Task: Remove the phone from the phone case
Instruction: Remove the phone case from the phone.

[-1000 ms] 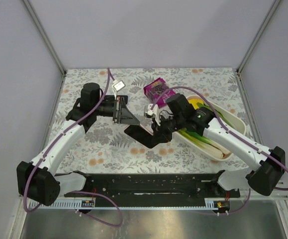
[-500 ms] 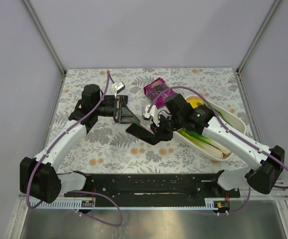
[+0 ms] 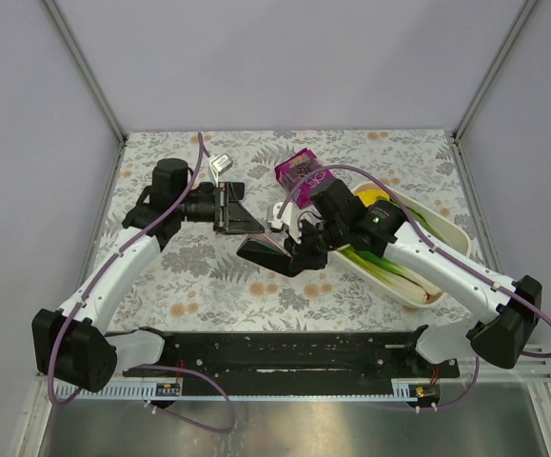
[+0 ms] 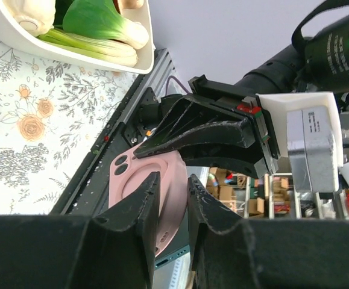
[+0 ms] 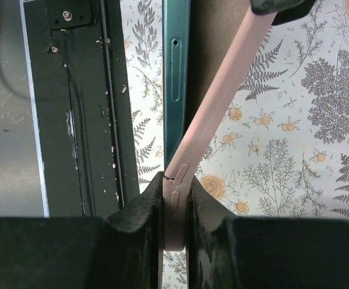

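**Top camera:** I have both arms meeting above the middle of the floral table (image 3: 161,276). The phone (image 3: 259,250) hangs in the air between the left gripper (image 3: 246,224) and the right gripper (image 3: 289,252), just beside the white tray (image 3: 451,228) of vegetables. I judge it is held aloft so that both of its faces can be reached and nothing presses the shell back on.

**Left wrist camera:** The left fingers (image 4: 144,208) are closed across the rim of the pink phone case (image 4: 171,186), close to its camera cut-outs. The right gripper's black fingers clamp the same piece from the opposite side. With two holds on one soft shell, I read this as a peel, each arm pulling its own way.

**Right wrist camera:** The right fingers (image 5: 147,208) pinch tight on the case's buttoned edge. Above them the pink wall bows away from the phone's teal side (image 5: 175,90), and a gap shows between the two. The phone is not yet out. I cannot tell whether its far end has come free.
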`<action>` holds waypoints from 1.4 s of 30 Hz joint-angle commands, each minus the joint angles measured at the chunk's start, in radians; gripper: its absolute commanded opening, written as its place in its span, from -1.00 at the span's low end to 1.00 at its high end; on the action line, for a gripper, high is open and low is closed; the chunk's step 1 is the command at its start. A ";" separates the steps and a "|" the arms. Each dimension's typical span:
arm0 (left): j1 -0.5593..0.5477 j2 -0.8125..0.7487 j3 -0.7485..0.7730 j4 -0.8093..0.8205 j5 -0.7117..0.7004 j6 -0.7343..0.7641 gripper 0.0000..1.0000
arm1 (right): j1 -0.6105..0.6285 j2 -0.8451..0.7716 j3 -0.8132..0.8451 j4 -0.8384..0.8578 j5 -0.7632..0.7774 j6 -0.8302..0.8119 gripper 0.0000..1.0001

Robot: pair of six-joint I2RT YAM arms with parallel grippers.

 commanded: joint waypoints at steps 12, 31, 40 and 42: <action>-0.009 -0.027 0.074 -0.262 -0.029 0.531 -0.64 | -0.093 -0.053 0.071 0.213 -0.290 0.123 -1.00; -0.011 -0.089 0.047 -0.380 0.206 0.839 0.15 | -0.164 -0.042 0.016 0.347 -0.409 0.275 -1.00; -0.011 -0.090 0.028 -0.383 0.379 0.901 0.27 | -0.202 -0.055 -0.039 0.437 -0.447 0.354 -1.00; -0.011 -0.086 0.027 -0.403 0.385 0.918 0.29 | -0.205 -0.056 -0.044 0.443 -0.449 0.359 -1.00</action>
